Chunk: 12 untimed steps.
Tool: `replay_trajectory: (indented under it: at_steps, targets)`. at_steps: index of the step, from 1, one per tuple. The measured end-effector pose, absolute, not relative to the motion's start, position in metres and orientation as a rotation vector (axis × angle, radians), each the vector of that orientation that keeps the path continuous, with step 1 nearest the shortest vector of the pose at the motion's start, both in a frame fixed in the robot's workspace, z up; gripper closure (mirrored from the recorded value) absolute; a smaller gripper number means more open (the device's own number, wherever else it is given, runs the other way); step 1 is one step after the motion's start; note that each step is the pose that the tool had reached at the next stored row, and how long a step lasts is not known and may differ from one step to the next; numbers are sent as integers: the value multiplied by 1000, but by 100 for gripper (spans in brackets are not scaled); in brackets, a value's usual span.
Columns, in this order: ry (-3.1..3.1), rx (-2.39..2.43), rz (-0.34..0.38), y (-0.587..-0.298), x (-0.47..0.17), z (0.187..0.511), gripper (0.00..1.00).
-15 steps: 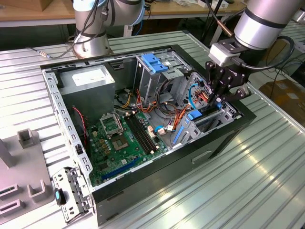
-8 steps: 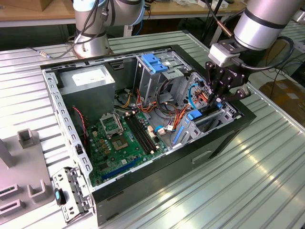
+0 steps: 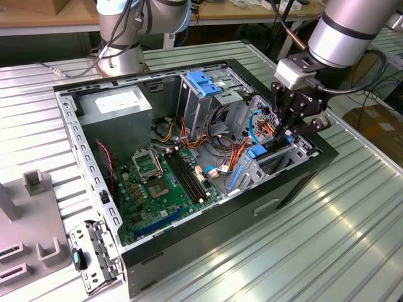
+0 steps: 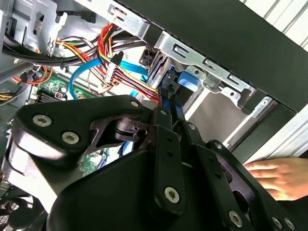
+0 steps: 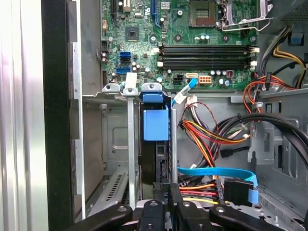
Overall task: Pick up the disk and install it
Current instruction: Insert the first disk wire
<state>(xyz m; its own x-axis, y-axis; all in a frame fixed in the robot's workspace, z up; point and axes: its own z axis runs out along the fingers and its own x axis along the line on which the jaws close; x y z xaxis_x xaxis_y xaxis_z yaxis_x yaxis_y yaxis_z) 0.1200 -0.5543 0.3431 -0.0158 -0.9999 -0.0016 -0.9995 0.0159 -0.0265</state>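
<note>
Your gripper (image 3: 291, 129) stands low inside the open computer case (image 3: 208, 251), at the drive cage (image 3: 277, 160) on the exterior view's right side of the chassis. In the first wrist view the disk (image 5: 149, 161) sits on edge in a slot of that cage, its blue side rail (image 5: 156, 124) facing out and the dark body of the drive running down toward the jaws. The jaws are closed on the disk's near edge in both wrist views; the fingers (image 4: 168, 139) press together over a thin blue-and-black edge.

Judgement: pick-up is done and you are in the insertion step. The disk appears largely seated but not confirmed home; I cannot tell whether the rail has latched.

The remaining move calls for a straight push along the slot with no tilt, then a release once the rail clicks.

Risks noted: the bundle of power cables (image 5: 211, 139) and the blue data cable (image 5: 216, 172) lie just beside the slot and could snag. A person's hand (image 4: 281, 177) rests near the case wall in the second wrist view; keep clear. The motherboard (image 3: 164, 182) lies well apart from the work.
</note>
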Motion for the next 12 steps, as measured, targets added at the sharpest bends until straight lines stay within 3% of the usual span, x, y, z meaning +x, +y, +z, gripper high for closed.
replay_trajectory:
  at_steps: [12]
  targets:
    - [2225, -2189, -27, -554, 120, 339, 83]
